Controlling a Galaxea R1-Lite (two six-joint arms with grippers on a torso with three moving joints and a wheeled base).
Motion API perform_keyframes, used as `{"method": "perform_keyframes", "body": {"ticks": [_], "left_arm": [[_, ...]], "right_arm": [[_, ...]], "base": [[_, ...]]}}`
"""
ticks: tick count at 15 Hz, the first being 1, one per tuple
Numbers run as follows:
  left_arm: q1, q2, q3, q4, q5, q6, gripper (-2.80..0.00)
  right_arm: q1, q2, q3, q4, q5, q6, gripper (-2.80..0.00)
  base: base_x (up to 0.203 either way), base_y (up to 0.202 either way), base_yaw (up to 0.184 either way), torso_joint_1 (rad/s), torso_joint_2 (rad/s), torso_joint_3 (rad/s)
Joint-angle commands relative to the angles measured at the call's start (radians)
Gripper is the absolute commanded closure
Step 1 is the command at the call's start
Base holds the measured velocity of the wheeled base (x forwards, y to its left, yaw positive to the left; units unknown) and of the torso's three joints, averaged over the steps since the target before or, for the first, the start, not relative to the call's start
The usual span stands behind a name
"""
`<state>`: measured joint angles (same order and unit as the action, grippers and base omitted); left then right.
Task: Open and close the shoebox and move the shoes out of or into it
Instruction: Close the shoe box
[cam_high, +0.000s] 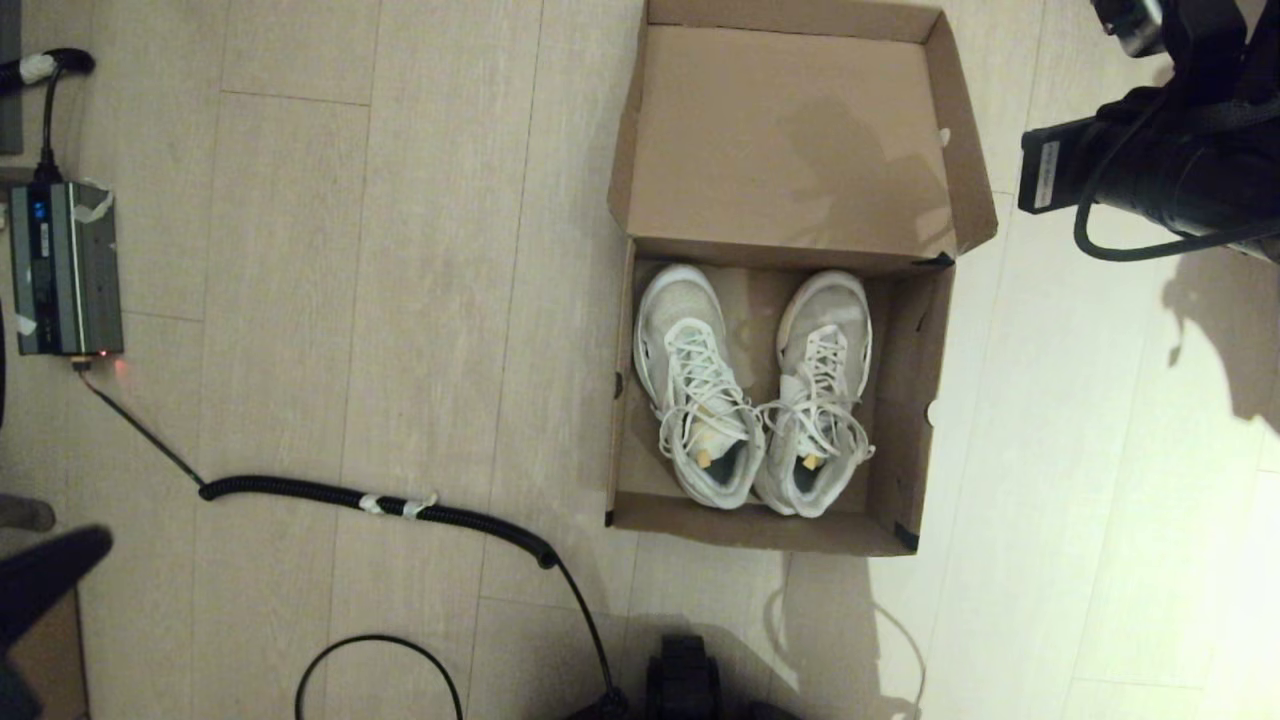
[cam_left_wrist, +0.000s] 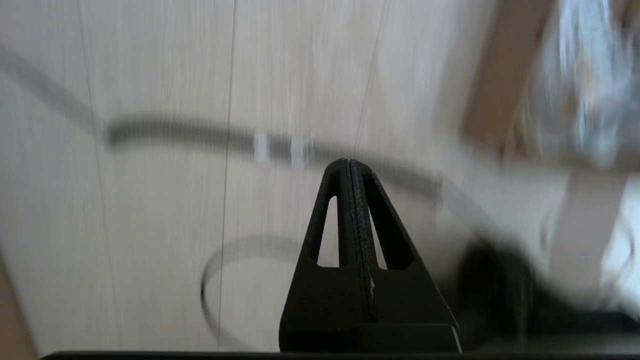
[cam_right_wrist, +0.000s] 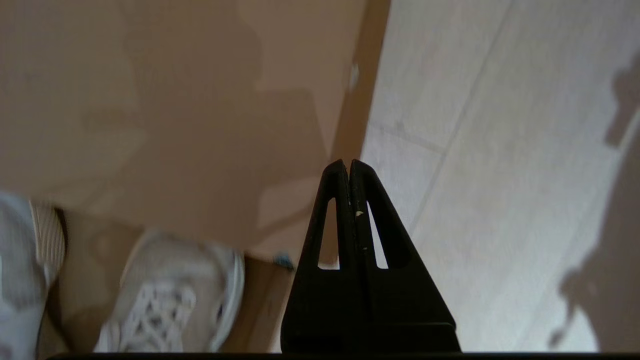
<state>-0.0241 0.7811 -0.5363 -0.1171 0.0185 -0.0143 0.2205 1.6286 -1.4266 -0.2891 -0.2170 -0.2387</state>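
We see the shoebox (cam_high: 780, 390) standing open on the floor (cam_high: 400, 300), its lid (cam_high: 790, 130) thrown back flat on the far side. The shoes (cam_high: 750, 390) sit side by side inside the box, toes toward the lid hinge, heels toward the near wall, laces loose and touching where the two collars meet. Our right gripper (cam_right_wrist: 348, 167) hangs above the floor just beside the lid's right edge, its fingers pressed together and holding nothing; the right arm (cam_high: 1150, 160) shows at the far right of the head view, clear of the box. Our left gripper (cam_left_wrist: 348, 165) is pinched tight too, empty, over bare floor near a coiled cable (cam_high: 380, 500) that runs well left of the box. A grey power unit (cam_high: 65, 270) lies at the far left of the floor.
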Motion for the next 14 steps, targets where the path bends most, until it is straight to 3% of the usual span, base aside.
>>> {"method": "perform_keyframes", "body": {"ticks": [1, 7, 10, 12, 14], "left_arm": [[-0.036, 0.442, -0.220, -0.068, 0.010, 0.001, 0.00], [-0.187, 1.082, -0.946, -0.188, 0.072, -0.023, 0.00], [-0.228, 1.303, -1.267, -0.186, 0.083, -0.029, 0.00], [-0.253, 1.403, -1.400, -0.166, 0.078, -0.031, 0.00], [-0.288, 1.411, -1.403, -0.156, 0.052, -0.040, 0.00]], "right_arm": [[-0.016, 0.044, -0.017, -0.034, 0.042, -0.009, 0.00], [-0.165, 0.009, -0.253, 0.253, 0.203, -0.074, 0.00], [-0.181, -0.002, -0.256, 0.321, 0.214, -0.069, 0.00], [-0.199, -0.001, -0.249, 0.332, 0.213, -0.049, 0.00], [-0.224, 0.003, -0.244, 0.358, 0.213, 0.022, 0.00]], "base": [[0.000, 0.000, 0.000, 0.000, 0.00, 0.000], [0.000, 0.000, 0.000, 0.000, 0.00, 0.000], [0.000, 0.000, 0.000, 0.000, 0.00, 0.000], [0.000, 0.000, 0.000, 0.000, 0.00, 0.000], [0.000, 0.000, 0.000, 0.000, 0.00, 0.000]]}}
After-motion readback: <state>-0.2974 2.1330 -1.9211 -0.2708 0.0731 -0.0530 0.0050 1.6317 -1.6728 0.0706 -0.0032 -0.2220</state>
